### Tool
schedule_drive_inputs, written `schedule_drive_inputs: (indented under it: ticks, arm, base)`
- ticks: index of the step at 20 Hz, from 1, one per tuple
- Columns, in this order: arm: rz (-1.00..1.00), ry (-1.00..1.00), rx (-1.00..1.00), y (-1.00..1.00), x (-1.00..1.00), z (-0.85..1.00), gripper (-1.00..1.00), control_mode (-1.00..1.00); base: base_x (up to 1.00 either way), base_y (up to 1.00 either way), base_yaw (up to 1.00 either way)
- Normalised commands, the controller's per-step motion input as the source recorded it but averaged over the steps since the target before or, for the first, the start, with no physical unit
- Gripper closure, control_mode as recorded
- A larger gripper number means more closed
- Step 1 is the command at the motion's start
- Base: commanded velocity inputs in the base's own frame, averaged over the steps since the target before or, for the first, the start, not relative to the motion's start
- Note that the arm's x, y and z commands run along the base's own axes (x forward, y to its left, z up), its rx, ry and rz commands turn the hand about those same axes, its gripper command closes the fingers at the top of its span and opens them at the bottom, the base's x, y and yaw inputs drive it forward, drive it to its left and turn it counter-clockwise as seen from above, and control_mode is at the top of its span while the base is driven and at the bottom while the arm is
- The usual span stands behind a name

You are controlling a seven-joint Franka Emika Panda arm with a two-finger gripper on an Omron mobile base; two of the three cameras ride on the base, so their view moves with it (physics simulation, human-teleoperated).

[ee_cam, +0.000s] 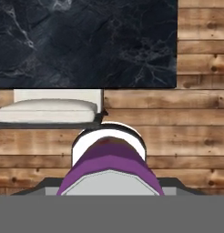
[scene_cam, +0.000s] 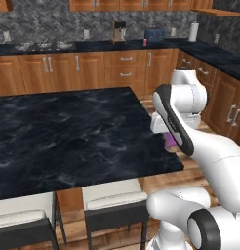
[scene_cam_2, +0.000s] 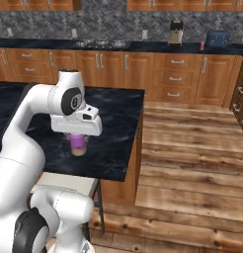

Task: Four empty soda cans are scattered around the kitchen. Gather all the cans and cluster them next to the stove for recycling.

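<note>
Hanging under the white arm's hand, a purple soda can (scene_cam_2: 78,147) sits pinched between the fingers of the gripper (scene_cam_2: 77,137), which is closed on its upper part, the can's tan base showing below. In the right base view the can is at about 9 o'clock, seen against the black marbled island counter (scene_cam_2: 118,128).

Left to right along the back counter (scene_cam_2: 143,47) in that view: the stove (scene_cam_2: 101,44), with grey burners, at 12 o'clock; the coffee machine (scene_cam_2: 176,32) at 1 o'clock; a small red soda can (scene_cam_2: 202,46) just left of a blue toaster (scene_cam_2: 218,38), towards 2 o'clock. That red can stands well apart from the stove.

The left base view shows the stove (scene_cam: 41,46) at 11 o'clock, the red soda can (scene_cam: 145,42) at 1 o'clock and a sliver of the purple soda can (scene_cam: 169,142) at 3 o'clock, beside the island's right edge, mostly behind the arm.

In the hand view the purple soda can (ee_cam: 109,159) and its silvery top are at 6 o'clock, over the plank floor (ee_cam: 196,127), with a white-cushioned stool (ee_cam: 50,110) at 9 o'clock and the island counter (ee_cam: 86,41) at 12.
</note>
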Motion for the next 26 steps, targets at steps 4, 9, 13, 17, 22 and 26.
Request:
schedule_drive_inputs:
  ticks: [4,9,13,17,22,26]
  arm:
    - [0.00,0.00,0.00,0.00,0.00,0.00,1.00,1.00]
    - [0.00,0.00,0.00,0.00,0.00,0.00,1.00,1.00]
    - [0.00,0.00,0.00,0.00,0.00,0.00,1.00,1.00]
    - [0.00,0.00,0.00,0.00,0.00,0.00,1.00,1.00]
    - [0.00,0.00,0.00,0.00,0.00,0.00,1.00,1.00]
    - [0.00,0.00,0.00,0.00,0.00,0.00,1.00,1.00]
  base:
    - [-0.02,-0.91,-0.01]
    - [0.00,-0.91,0.00]
    - [0.21,-0.84,-0.03]
    - [0.71,-0.61,-0.04]
    - [0.93,-0.42,-0.01]
    - [1.00,-0.43,0.00]
